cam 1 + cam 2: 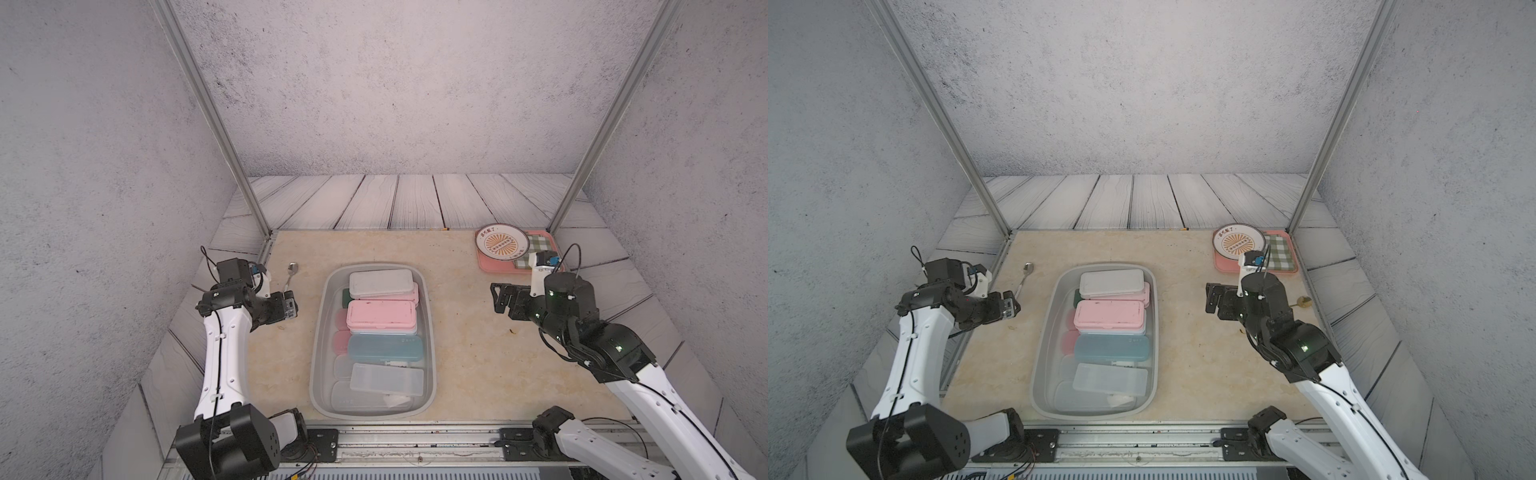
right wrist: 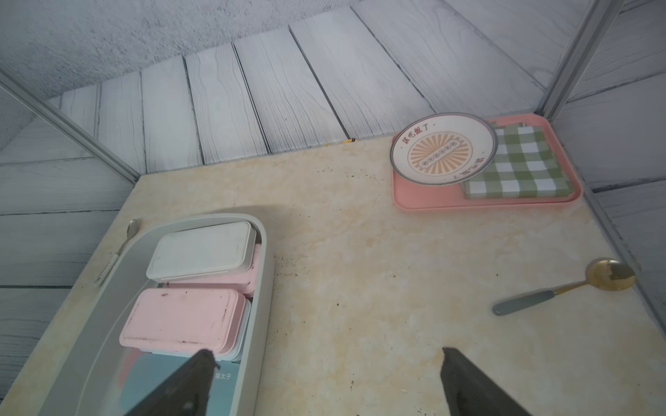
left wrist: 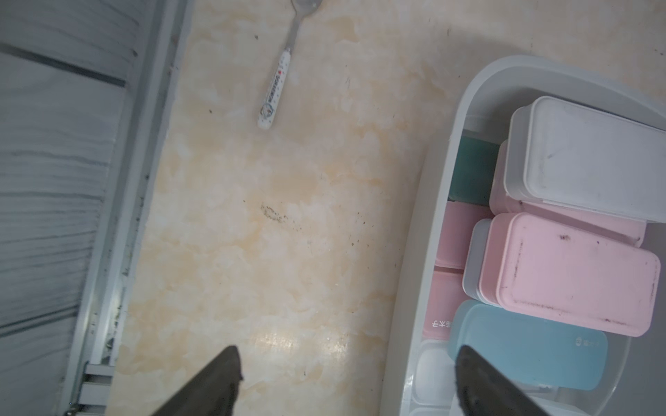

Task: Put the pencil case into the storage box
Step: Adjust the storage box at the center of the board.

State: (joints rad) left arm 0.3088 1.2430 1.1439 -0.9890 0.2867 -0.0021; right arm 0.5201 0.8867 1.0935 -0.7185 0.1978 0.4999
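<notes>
The storage box (image 1: 316,357), a light-grey tub, stands mid-table and shows in both top views (image 1: 1039,365). Several pencil cases lie stacked inside: a white one (image 1: 380,282) at the far end, then a pink one (image 1: 381,316), a blue one (image 1: 384,347) and a clear one (image 1: 386,379). My left gripper (image 1: 291,309) hovers over bare table left of the box, open and empty (image 3: 347,363). On the box's right side my right gripper (image 1: 498,297) is open and empty (image 2: 326,356), both fingers clear of the box rim (image 2: 266,288).
A white-handled spoon (image 1: 289,277) lies beyond the left gripper. A salmon tray (image 2: 432,198) with a plate (image 2: 443,149) and a checked cloth (image 2: 522,169) sits at the far right corner. A gold spoon (image 2: 562,288) lies by the right edge.
</notes>
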